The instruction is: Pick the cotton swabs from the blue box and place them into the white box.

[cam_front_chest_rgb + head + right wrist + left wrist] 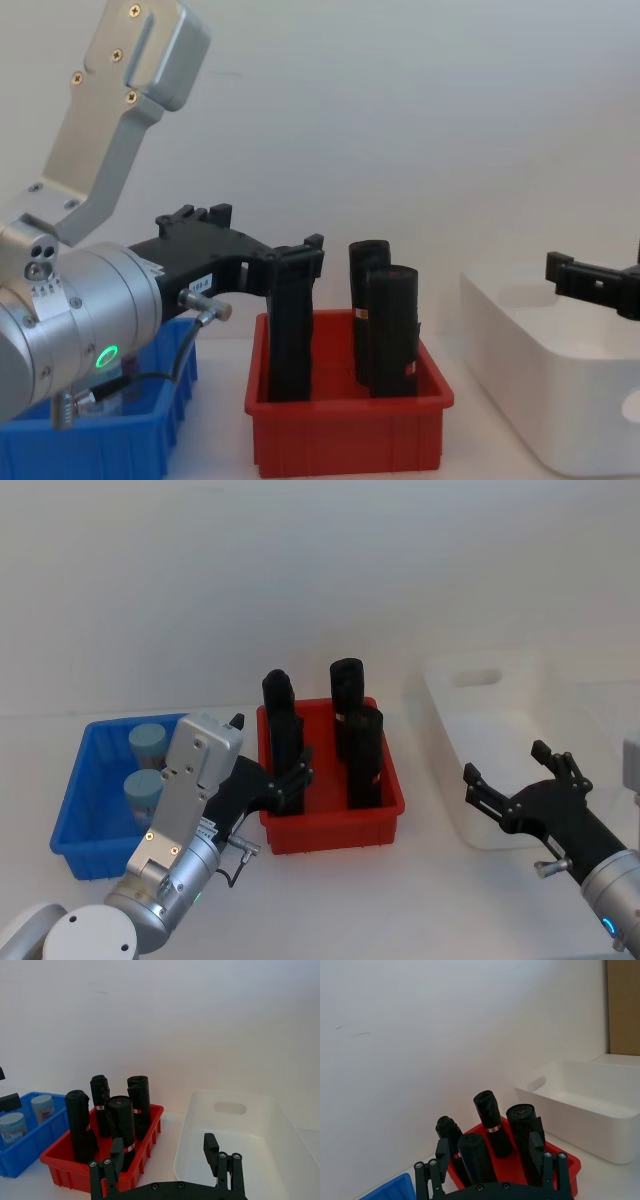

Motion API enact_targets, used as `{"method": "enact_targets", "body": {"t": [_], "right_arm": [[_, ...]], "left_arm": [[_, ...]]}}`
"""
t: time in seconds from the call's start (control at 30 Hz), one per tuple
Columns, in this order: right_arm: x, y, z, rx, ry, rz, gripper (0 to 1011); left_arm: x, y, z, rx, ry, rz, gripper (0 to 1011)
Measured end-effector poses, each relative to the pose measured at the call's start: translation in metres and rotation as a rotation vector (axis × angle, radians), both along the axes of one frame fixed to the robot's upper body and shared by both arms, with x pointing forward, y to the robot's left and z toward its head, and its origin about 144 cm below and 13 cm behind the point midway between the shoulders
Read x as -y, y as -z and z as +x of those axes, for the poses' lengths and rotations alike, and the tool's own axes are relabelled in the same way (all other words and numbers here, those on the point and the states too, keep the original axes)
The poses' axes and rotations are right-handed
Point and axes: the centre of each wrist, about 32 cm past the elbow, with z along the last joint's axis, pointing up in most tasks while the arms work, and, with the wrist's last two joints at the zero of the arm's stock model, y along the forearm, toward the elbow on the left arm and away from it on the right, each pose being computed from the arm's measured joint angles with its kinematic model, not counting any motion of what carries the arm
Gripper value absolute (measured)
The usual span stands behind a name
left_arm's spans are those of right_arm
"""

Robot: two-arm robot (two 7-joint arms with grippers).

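White tabletop [420, 900] met a plain pale wall behind; the left gripper [288, 780], jaws spread wide and empty, hung at the red bin's [335, 832] left edge beside the blue box [72, 798]. The right gripper [508, 772], equally open and empty, hovered over the white box's [445, 730] near end. The cotton swabs [146, 744], two clear jars with pale blue lids, stood upright in the blue box.
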Motion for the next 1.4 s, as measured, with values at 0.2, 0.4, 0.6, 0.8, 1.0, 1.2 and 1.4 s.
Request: {"method": "enact_targets", "body": {"t": [0.2, 0.4, 0.6, 0.8, 1.0, 1.2, 1.4], "right_arm": [[0.0000, 0.0000, 0.0000, 0.000, 0.000, 0.000, 1002], [0.0000, 0.0000, 0.0000, 0.000, 0.000, 0.000, 1002], [0.0000, 0.0000, 0.0000, 0.000, 0.000, 0.000, 1002], [0.0000, 0.0000, 0.0000, 0.000, 0.000, 0.000, 1002], [0.0000, 0.0000, 0.0000, 0.000, 0.000, 0.000, 1001], [0.0000, 0.0000, 0.0000, 0.000, 0.000, 0.000, 1002], [0.0000, 0.0000, 0.0000, 0.000, 0.000, 0.000, 1002]], "left_arm": [[0.0000, 0.0000, 0.0000, 0.000, 0.000, 0.000, 1004], [0.0000, 0.0000, 0.0000, 0.000, 0.000, 0.000, 1004], [0.0000, 0.0000, 0.0000, 0.000, 0.000, 0.000, 1004], [0.0000, 0.0000, 0.0000, 0.000, 0.000, 0.000, 1004], [0.0000, 0.0000, 0.0000, 0.000, 0.000, 0.000, 1004], [0.0000, 0.0000, 0.0000, 0.000, 0.000, 0.000, 1004], [0.0000, 0.0000, 0.0000, 0.000, 0.000, 0.000, 1004]]}}
